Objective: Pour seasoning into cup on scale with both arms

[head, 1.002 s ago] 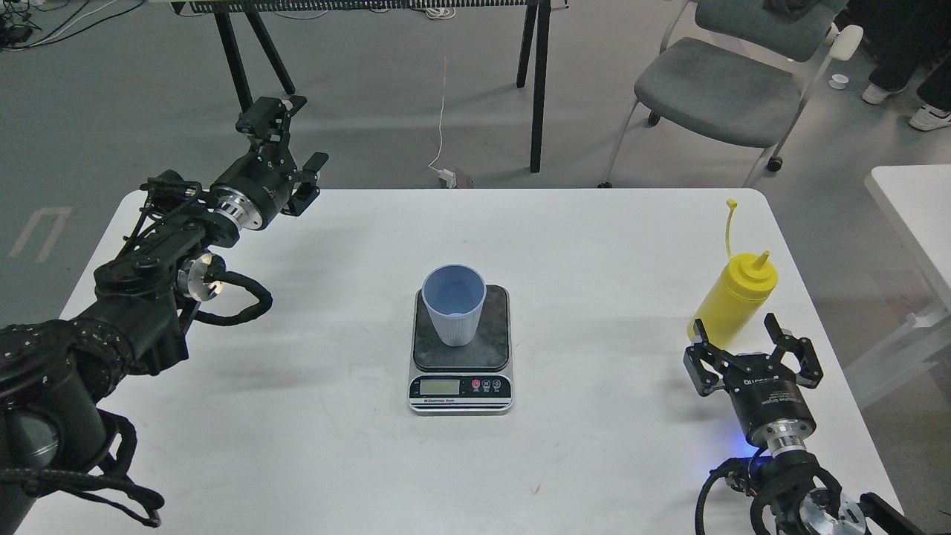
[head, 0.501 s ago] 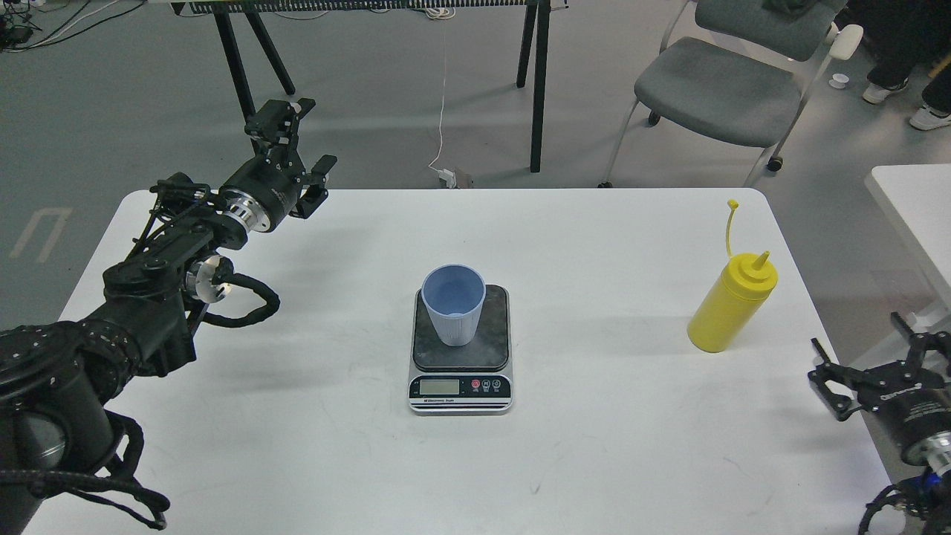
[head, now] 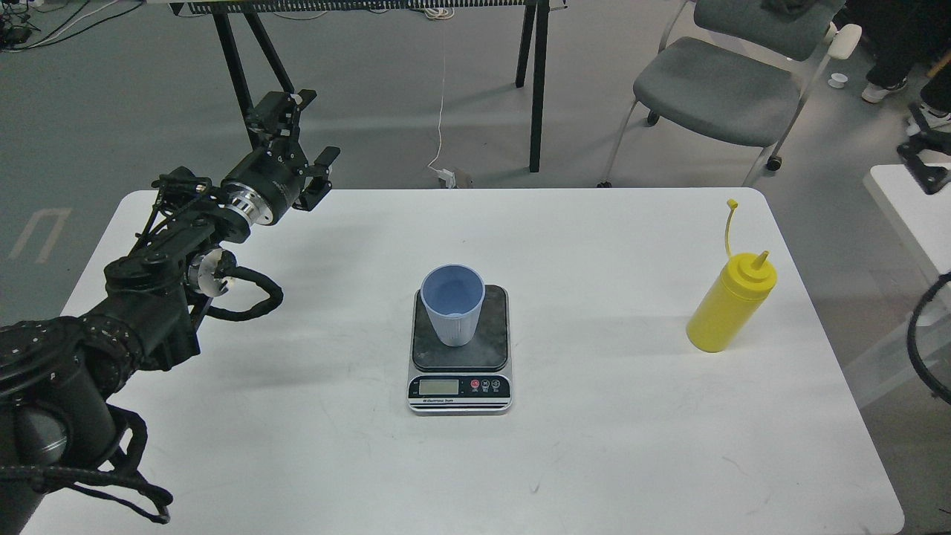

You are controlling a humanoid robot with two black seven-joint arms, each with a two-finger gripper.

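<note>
One gripper shows clearly, the left gripper [head: 301, 126], fingers spread and empty above the table's [head: 594, 446] far-left corner, well apart from the cup [head: 452, 305] on the scale [head: 461, 375].

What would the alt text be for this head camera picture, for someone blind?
A light blue cup stands on a small scale mid-table, a yellow seasoning bottle upright to its right. The left gripper hovers open at the far-left edge.
</note>
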